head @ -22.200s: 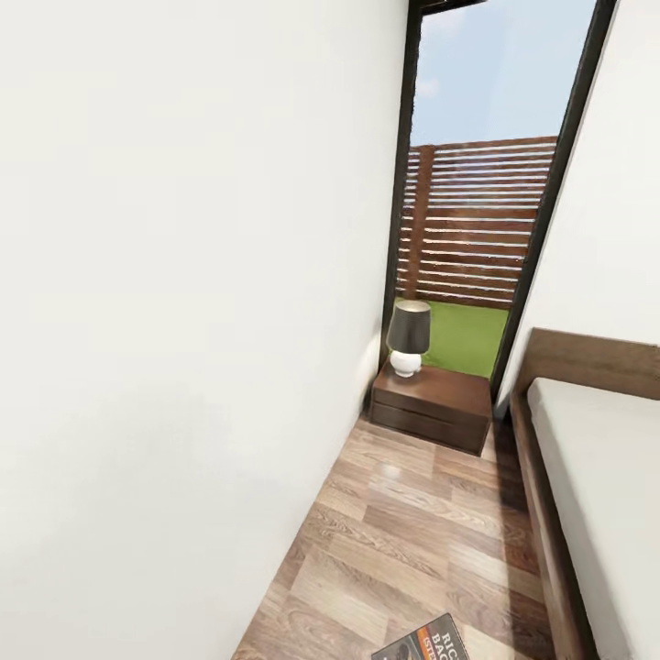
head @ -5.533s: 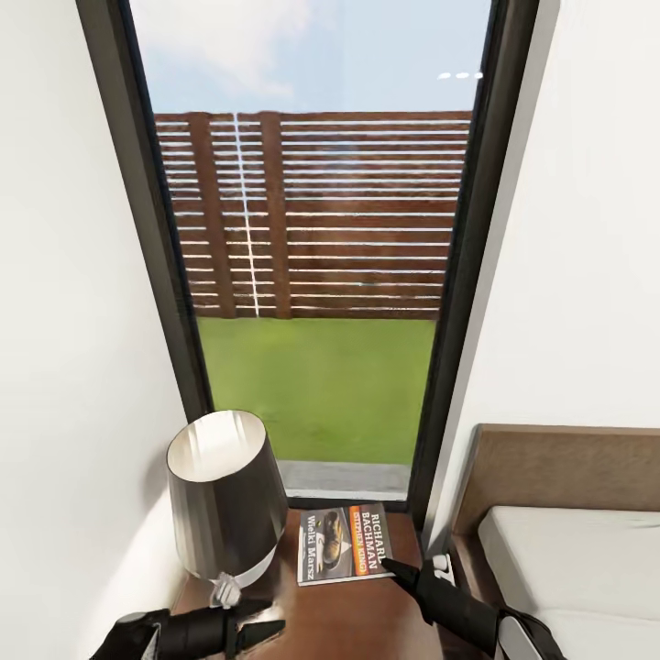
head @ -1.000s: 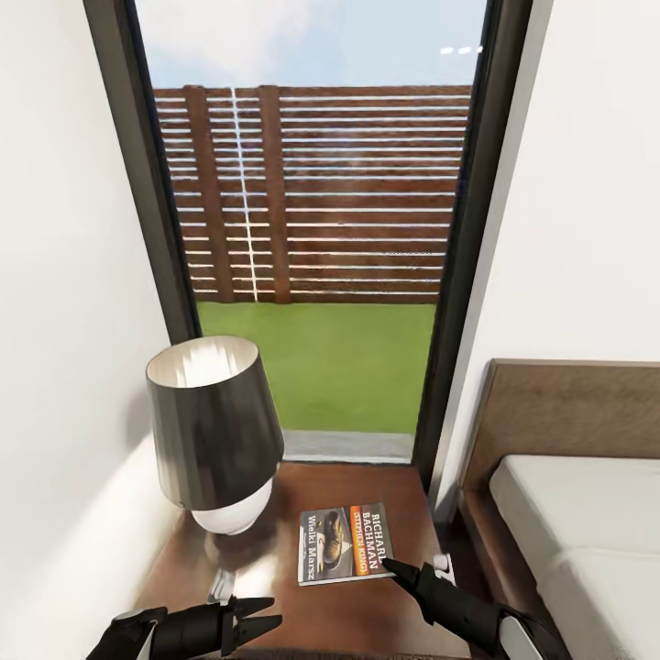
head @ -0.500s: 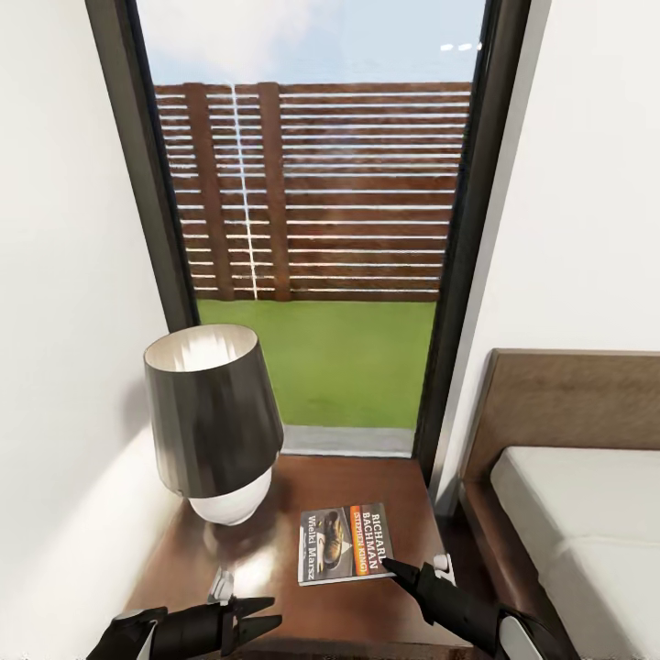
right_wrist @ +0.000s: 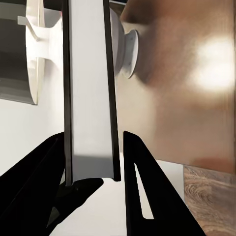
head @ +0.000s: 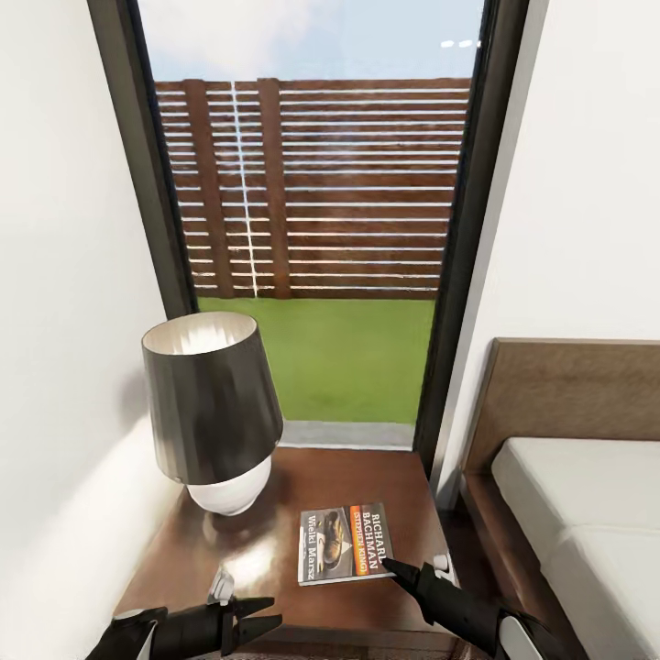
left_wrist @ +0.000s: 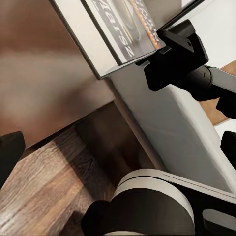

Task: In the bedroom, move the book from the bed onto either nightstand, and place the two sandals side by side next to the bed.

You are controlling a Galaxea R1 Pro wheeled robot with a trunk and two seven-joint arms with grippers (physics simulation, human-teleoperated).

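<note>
The book (head: pixel 344 543), with a dark cover, an orange-red picture and "Richard Bachman" in white, lies flat just over the nightstand (head: pixel 266 536). My right gripper (head: pixel 390 564) is shut on the book's right edge. In the right wrist view the book's white page edge (right_wrist: pixel 91 98) stands between the two black fingers (right_wrist: pixel 140 182). My left gripper (head: pixel 264 614) hangs open and empty at the nightstand's front left. The left wrist view has the book (left_wrist: pixel 123 29) with the right gripper (left_wrist: pixel 172 49) on it. The bed (head: pixel 587 513) lies to the right. The sandals are out of view.
A table lamp (head: pixel 211 412) with a dark shade and a white base stands on the nightstand's left half, close to the book. Behind is a tall black-framed window (head: pixel 458 229) onto a slatted fence and grass. White walls close in on both sides.
The camera has moved: the lamp, nightstand and bed sit higher in the picture, and more of the nightstand's front shows. The book and both grippers keep their places in the view.
</note>
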